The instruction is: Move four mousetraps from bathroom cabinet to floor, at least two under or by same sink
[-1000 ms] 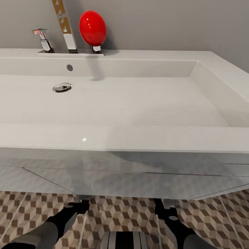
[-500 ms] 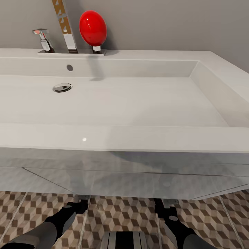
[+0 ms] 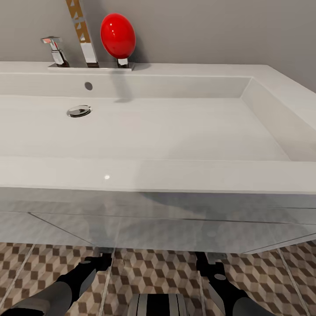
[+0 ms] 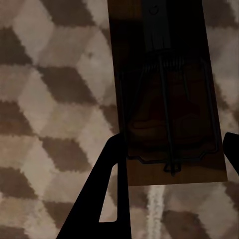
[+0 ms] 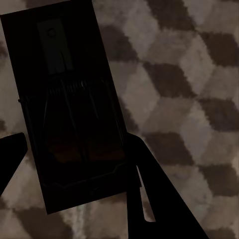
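The wide white rectangular bathroom sink (image 3: 175, 131) spans the head view, with a chrome tap (image 3: 55, 50) and a red egg-shaped object (image 3: 117, 35) at its back rim. Below its white vanity front (image 3: 166, 228), both dark arms reach down to the cube-patterned brown and beige tiled bathroom floor (image 3: 153, 272). The left gripper (image 4: 172, 164) has its jaws spread around a small flat brown wooden mousetrap (image 4: 164, 89) held above the tiles. The right gripper (image 5: 74, 164) likewise straddles a second dark wooden mousetrap (image 5: 69, 109) with jaws apart, whether touching it I cannot tell
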Robot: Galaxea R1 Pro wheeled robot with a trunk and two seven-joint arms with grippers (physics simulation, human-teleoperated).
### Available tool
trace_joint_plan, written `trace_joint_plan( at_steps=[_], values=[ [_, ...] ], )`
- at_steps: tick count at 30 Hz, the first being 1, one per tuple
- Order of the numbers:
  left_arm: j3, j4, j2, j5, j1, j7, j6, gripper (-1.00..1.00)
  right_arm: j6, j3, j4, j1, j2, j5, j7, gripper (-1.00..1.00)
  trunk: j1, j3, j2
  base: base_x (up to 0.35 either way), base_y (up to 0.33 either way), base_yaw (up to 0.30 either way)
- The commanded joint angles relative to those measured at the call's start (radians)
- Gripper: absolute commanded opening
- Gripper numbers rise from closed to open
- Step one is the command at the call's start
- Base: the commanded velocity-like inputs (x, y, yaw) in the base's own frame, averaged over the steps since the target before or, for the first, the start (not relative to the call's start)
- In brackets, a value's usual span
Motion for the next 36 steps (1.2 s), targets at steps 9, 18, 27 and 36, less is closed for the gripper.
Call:
trace_joint_plan(
  at_steps=[9, 18, 27, 36],
  values=[
    [-0.008, -0.002, 0.002, 0.009, 0.000, 0.005, -0.013, -1.00, -0.003, -0.005, 0.001, 0.000, 0.001, 0.009, -0.002, -1.00, 0.000, -0.001, 0.000, 0.000, 0.000, 0.000],
    [-0.008, -0.003, 0.008, 0.009, -0.001, 0.005, -0.036, -1.00, -0.003, -0.005, 0.001, 0.000, 0.001, 0.009, -0.002, -1.00, 0.000, -0.001, 0.000, 0.000, 0.000, 0.000],
    [-0.008, -0.024, 0.009, 0.009, -0.001, 0.005, -0.030, -1.00, 0.010, -0.005, -0.013, 0.000, 0.001, 0.008, -0.003, -1.00, 0.000, -0.001, 0.000, 0.000, 0.000, 0.000],
    [-0.008, -0.053, 0.008, 0.010, -0.002, 0.003, -0.015, -1.00, 0.021, -0.005, -0.016, 0.003, 0.034, 0.009, -0.003, -1.00, 0.000, -0.001, 0.000, 0.000, 0.000, 0.000]
  ],
)
